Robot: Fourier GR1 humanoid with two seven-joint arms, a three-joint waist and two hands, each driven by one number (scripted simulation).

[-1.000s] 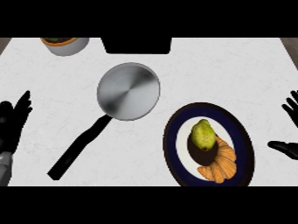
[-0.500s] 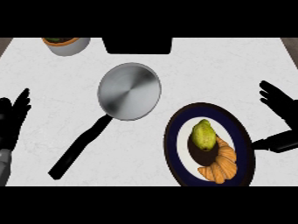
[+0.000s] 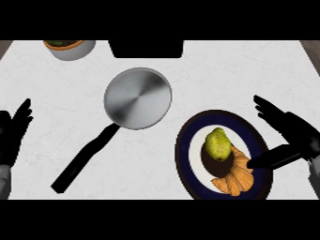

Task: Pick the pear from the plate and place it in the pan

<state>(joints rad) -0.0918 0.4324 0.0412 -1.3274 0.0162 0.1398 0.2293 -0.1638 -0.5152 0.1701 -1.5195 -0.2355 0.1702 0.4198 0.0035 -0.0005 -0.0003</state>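
Since a second ago the right hand (image 3: 297,136) has moved in from the edge toward the plate (image 3: 188,154), thumb now reaching over its right rim; its fingers are spread and hold nothing. Just left of that thumb the pear (image 3: 217,144) lies on the plate, with a croissant (image 3: 236,176) touching it on the near side. Farther left sits the pan (image 3: 138,98), its black handle (image 3: 86,159) angled toward the left hand (image 3: 6,137), which rests open at the left edge. Everything stands on a white marbled counter (image 3: 245,75), with a potted plant at the far side and brown wood at the corners.
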